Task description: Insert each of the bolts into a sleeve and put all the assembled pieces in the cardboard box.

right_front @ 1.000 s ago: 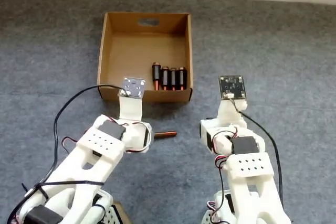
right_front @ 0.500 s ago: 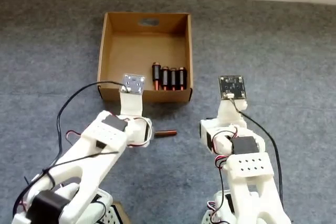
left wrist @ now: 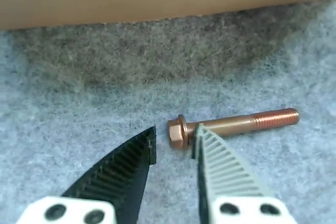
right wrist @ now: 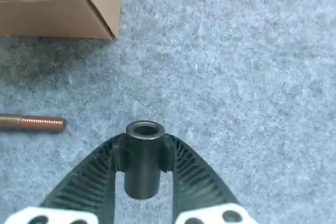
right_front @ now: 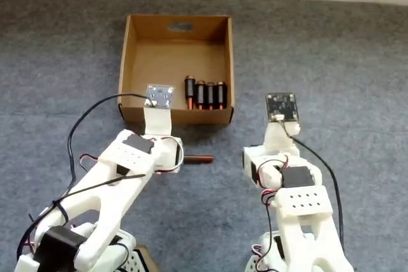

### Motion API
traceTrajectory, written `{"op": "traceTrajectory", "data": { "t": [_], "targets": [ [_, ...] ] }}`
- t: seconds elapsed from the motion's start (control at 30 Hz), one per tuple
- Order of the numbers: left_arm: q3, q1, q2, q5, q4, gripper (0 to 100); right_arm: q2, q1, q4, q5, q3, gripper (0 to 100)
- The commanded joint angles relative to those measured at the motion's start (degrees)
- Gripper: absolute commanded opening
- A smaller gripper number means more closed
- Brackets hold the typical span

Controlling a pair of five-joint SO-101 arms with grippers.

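Fingers of the left gripper (left wrist: 176, 141) stand partly open around the bolt (left wrist: 236, 123) head (bolt lying on the carpet (left wrist: 79, 77)); right gripper (right wrist: 143, 148) clamps a black sleeve (right wrist: 142, 177).

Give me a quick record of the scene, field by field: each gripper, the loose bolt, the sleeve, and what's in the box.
left gripper: open, fingertips either side of the bolt's head end
bolt: lying flat on the grey carpet, just outside the cardboard box
right gripper: shut on the sleeve
sleeve: black, bore empty
assembled pieces: four, side by side in the box
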Motion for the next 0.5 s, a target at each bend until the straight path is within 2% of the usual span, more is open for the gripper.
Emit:
{"op": "traceTrajectory", "data": {
  "t": [0.0, 0.27, 0.47],
  "targets": [
    [-0.84, -1.54, -0.22, -1.05, 0.7, 6, -1.36, -0.22, -1.1, -0.09, -0.22, 0.5],
    [-0.66, -1.63, -0.48, -10.81, 0.7, 1, -1.36, -0.22, -1.1, -0.09, -0.22, 0.5],
    [-0.92, -4.62, -0.57, -22.68, 0.7, 1, -1.36, -0.22, -1.1, -0.09, -0.22, 0.5]
  ]
}}
